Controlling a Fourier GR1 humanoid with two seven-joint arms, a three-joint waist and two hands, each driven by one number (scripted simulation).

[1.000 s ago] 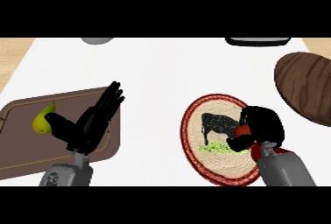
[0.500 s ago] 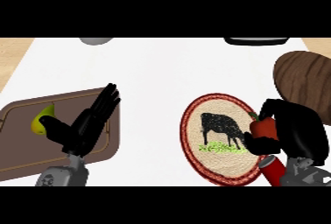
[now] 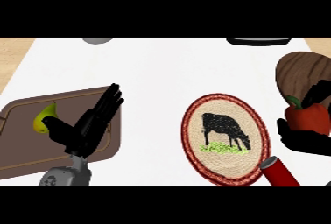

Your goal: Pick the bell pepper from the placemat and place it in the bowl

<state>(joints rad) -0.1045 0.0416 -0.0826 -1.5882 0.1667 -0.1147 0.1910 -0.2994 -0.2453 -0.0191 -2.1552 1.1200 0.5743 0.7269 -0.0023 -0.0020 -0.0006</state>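
Red and held off the counter, one bell pepper (image 3: 308, 118) sits in the right hand (image 3: 309, 139), whose fingers curl round it at the counter's right edge, just below one brown wooden bowl (image 3: 302, 71). One round woven placemat (image 3: 224, 137) with a black cow lies beside it. The left hand (image 3: 90, 122) rests with fingers straight over one brown cutting board (image 3: 26, 144) at the left edge, which carries one yellow-green pear (image 3: 44, 121).
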